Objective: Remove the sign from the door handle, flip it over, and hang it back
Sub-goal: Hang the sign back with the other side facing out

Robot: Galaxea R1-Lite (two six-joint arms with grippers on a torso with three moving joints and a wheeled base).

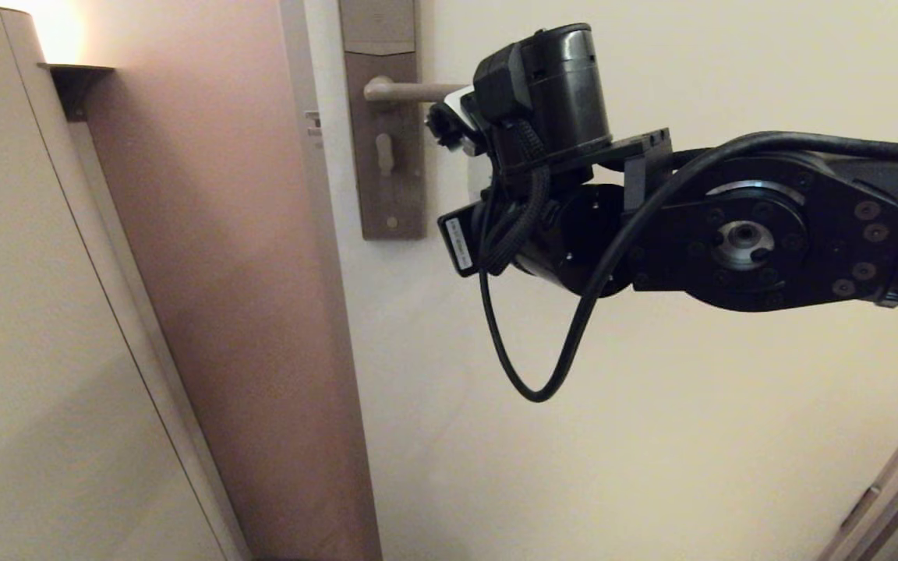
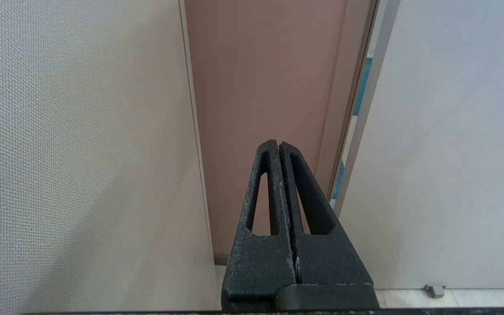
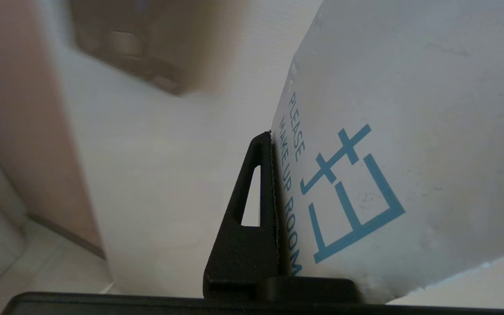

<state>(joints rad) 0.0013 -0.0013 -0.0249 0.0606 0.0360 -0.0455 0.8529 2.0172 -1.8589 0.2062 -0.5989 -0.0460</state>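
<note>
My right gripper (image 3: 274,133) is shut on the sign (image 3: 365,131), whose white side with blue "PLEASE MAKE UP ROOM" faces the wrist camera. One finger (image 3: 256,197) shows; the other is hidden behind the card. In the head view the right gripper (image 1: 441,125) is raised just right of the door handle (image 1: 406,91), at the lever's free end. The wrist hides most of the sign, and only a pale edge (image 1: 479,167) shows. I cannot tell whether the sign hangs on the lever. The left gripper (image 2: 279,146) is shut and empty, away from the door handle.
The handle's tall brown-grey backplate (image 1: 383,156) with keyhole sits on the cream door (image 1: 574,428). A pinkish-brown door frame (image 1: 262,312) and a beige wall panel (image 1: 44,351) stand to the left. A black cable loop (image 1: 535,374) hangs under the right wrist.
</note>
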